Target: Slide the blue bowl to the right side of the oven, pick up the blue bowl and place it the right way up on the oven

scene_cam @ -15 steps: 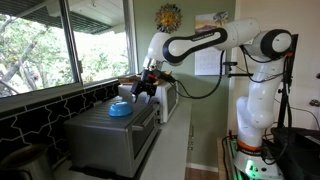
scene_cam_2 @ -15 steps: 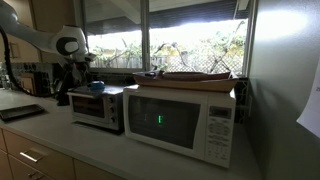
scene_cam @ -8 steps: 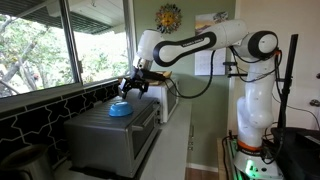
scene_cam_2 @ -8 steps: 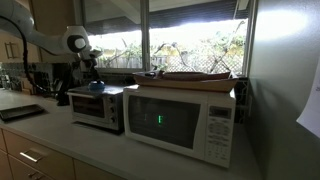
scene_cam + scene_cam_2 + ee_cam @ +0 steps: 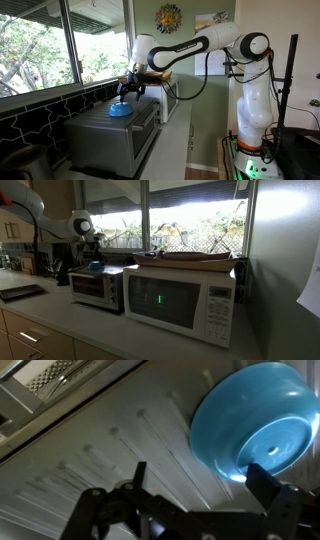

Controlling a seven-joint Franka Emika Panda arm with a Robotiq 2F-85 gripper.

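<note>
The blue bowl (image 5: 119, 110) lies upside down on the ribbed top of the grey oven (image 5: 105, 138). It also shows in an exterior view (image 5: 97, 267) on the oven (image 5: 98, 290). In the wrist view the bowl (image 5: 245, 420) shows its base ring at the upper right, on the oven top (image 5: 110, 450). My gripper (image 5: 128, 92) hangs just above the bowl's far side, also seen in an exterior view (image 5: 94, 254). In the wrist view the gripper (image 5: 200, 478) is open and holds nothing; one finger is at the bowl's edge.
A white microwave (image 5: 180, 298) stands next to the oven with a flat tray-like thing (image 5: 195, 257) on top. Windows (image 5: 50, 45) and a dark tiled wall (image 5: 30, 120) run behind the oven. A counter edge (image 5: 185, 135) lies in front.
The gripper has moved from beside the microwave over the oven top and now hangs by the bowl. The bowl has not moved.
</note>
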